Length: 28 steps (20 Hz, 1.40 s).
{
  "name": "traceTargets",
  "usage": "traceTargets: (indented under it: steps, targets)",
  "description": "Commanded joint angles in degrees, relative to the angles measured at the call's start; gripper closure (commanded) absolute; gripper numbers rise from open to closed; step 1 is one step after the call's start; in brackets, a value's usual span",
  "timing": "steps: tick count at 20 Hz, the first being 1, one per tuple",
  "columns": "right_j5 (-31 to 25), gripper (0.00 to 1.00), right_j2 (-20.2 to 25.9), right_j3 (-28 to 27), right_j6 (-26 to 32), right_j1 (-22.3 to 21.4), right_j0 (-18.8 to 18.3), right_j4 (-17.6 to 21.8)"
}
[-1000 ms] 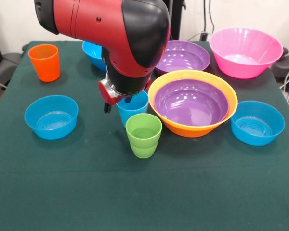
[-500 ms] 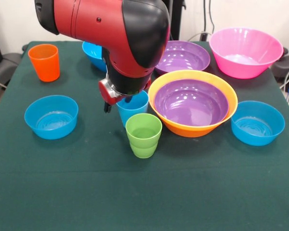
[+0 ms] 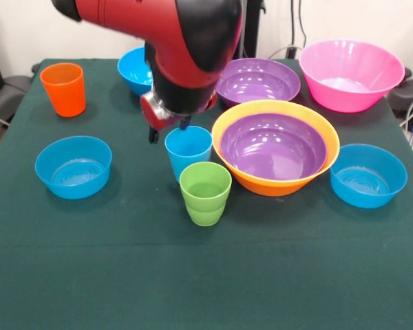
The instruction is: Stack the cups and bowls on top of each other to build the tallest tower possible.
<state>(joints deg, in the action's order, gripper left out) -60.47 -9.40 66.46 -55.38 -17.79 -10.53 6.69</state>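
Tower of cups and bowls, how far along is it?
Done: one purple bowl sits nested in the orange-yellow bowl. In hand: nothing visibly gripped; the hand hangs by the light blue cup. Left: everything else stands loose on the table.

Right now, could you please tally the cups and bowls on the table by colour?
Blue: 4, three bowls and one light blue cup
Purple: 2 bowls, the second nested in the orange-yellow bowl
Orange: 2, the orange-yellow bowl and an orange cup
Pink: 1 bowl
Green: 1 ridged cup
Total: 10
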Motion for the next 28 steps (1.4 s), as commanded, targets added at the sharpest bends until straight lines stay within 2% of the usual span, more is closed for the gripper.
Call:
traceTargets:
  steps: [1, 7, 17, 24, 28]
  targets:
    - [-1.6, 0.0, 4.8, 6.0, -2.2, -5.9, 0.0, 0.8]
    - [-4.0, 0.0, 4.6, 7.1, -1.2, -8.8, -0.1, 1.5]
    - [0.5, 0.0, 6.1, 5.3, -3.0, -5.7, -0.8, 1.4]
    - [6.5, 0.0, 7.4, 5.3, -4.5, -3.8, -1.6, 0.7]
    - [6.9, 0.0, 7.0, 3.2, -5.1, -1.6, -1.2, 1.3]
